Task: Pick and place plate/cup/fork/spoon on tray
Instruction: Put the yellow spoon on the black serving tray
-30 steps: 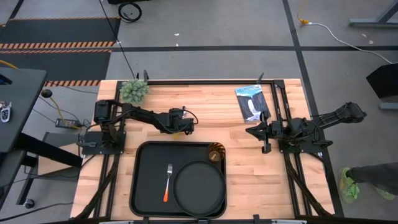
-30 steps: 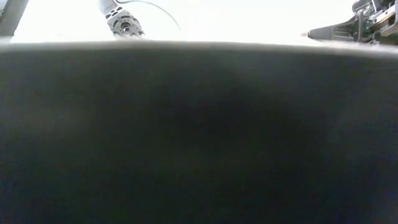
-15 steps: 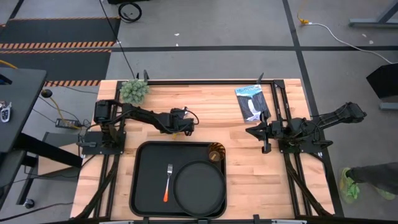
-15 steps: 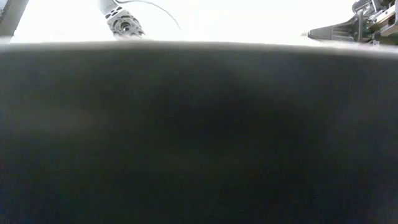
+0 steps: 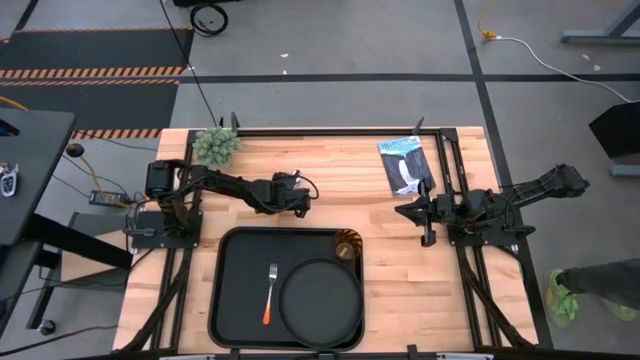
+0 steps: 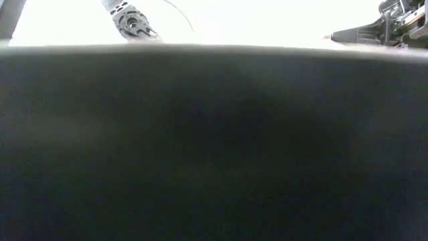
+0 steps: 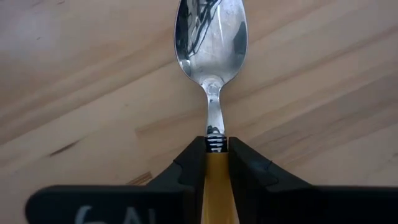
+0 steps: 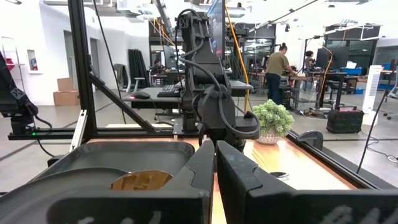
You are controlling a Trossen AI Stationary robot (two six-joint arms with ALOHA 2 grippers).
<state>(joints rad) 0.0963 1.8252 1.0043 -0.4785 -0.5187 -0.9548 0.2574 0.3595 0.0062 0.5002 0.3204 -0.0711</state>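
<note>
While its shiny metal bowl lies against the pale wood grain, the spoon (image 7: 211,46) is gripped at the top of its yellow-orange plastic handle by the left pincer (image 7: 216,163), whose two dark fingers (image 7: 192,163) press on either side of the handle. Seen from above, the left pincer (image 5: 296,197) sits low over the table (image 5: 400,270) just beyond the far rim of the tray (image 5: 238,290), and the spoon itself cannot be made out there.

Matte black and rectangular with rounded corners and a raised rim, the tray lies at the near middle of the table. On it, the round black plate (image 5: 320,301) fills the right part. The fork (image 5: 270,294), with metal tines and a red-orange handle, lies just left of the plate, tines pointing away. The small amber glass cup (image 5: 348,246) stands in the tray's far right corner.

Well to the right, the right pincer (image 5: 407,212) rests low on the table with its dark fingers (image 8: 205,163) pressed together on nothing. A small green plant (image 5: 215,146) stands at the far left of the table, and a flat blue-and-white packet (image 5: 403,165) lies at the far right. From table height, a dark blurred surface blocks nearly everything. People (image 8: 275,68) stand in the room behind.
</note>
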